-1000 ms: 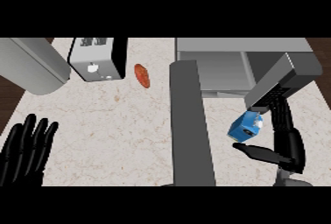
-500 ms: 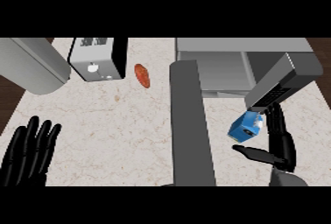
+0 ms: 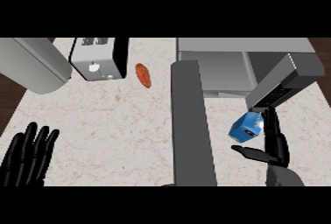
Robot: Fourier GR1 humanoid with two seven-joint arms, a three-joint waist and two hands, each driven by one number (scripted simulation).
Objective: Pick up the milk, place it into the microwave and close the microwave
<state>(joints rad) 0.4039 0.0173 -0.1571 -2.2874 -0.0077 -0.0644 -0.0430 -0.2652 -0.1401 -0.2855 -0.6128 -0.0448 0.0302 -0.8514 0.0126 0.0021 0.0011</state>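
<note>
milk [image 3: 245,130] | right hand [image 3: 272,146] fingers grasping it | left hand [image 3: 26,155] fingers released | marbled counter [image 3: 110,127]

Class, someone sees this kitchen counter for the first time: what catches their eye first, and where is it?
The blue milk carton stands out at the right, beside the right hand, just below the open microwave. The microwave door juts down the middle. At lower left the left hand rests open.

Milk [image 3: 245,130] held about where it was a second ago by right hand [image 3: 271,146]; left hand [image 3: 27,154] barely moved.
</note>
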